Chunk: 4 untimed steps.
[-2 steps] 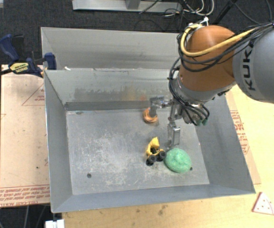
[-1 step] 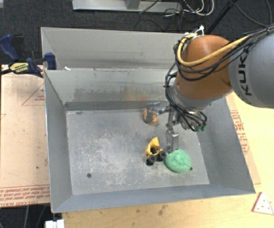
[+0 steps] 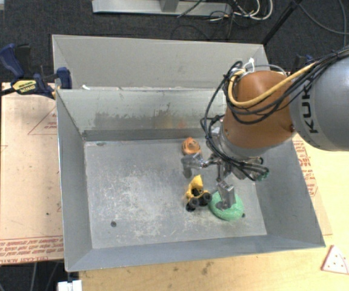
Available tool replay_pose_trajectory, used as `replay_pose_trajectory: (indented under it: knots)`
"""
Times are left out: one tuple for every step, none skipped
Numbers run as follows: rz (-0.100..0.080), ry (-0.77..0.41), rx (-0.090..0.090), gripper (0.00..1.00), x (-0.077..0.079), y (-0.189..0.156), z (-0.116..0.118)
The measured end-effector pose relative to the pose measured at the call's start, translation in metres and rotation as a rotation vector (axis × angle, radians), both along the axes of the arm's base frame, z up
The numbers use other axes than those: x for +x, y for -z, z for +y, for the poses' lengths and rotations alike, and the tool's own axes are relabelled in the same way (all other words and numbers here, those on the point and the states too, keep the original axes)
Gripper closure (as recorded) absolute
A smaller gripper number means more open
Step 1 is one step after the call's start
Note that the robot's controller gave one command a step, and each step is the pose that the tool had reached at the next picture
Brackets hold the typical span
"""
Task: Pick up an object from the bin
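**Claw spread wide above three small things at the bin's right side**

The grey metal bin [image 3: 132, 180] takes up most of the scene. Its sloped walls run down to a scuffed flat floor, which lies bare across the left and middle.

The arm [image 3: 335, 102] comes in from the right. Its wrist sits under a rounded orange cover [image 3: 262, 111] with yellow and black cables looped over it, and it hangs above the right part of the floor.

Under the cover the gripper [image 3: 209, 177] points down into the bin with its jaws standing well apart and nothing caught between them. One of its fingers [image 3: 226, 193] is on the near-right side. Its tip comes down at the top of a green, roundish flat piece [image 3: 230, 210], though whether it presses on the piece or stops just above cannot be told. The other finger is on the far-left side.

The green piece lies at the near right of the floor, close to the near wall. Just left of it, touching or almost touching, is a small yellow toy with black parts [image 3: 194, 194], below the gap between the fingers. Farther back, near the left finger, sits a small orange and grey thing [image 3: 191, 145]. It is apart from the other two.

A tiny dark speck [image 3: 113, 224] lies alone on the near-left floor.
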<state>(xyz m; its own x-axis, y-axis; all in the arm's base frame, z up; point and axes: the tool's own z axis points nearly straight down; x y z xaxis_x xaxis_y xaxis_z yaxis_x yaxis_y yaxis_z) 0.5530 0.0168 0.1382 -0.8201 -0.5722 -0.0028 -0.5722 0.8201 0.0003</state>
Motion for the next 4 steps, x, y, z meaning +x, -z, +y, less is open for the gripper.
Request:
replay_pose_trajectory:
  knots:
    - [0.000,-0.150,-0.001,0.00,-0.004,0.038,0.000]
    - [0.002,-0.235,0.000,0.00,0.008,0.049,0.010]
    - [-0.002,-0.314,0.000,0.00,0.014,0.048,0.011]
    - [0.001,-0.531,0.000,1.00,0.009,0.059,0.006]
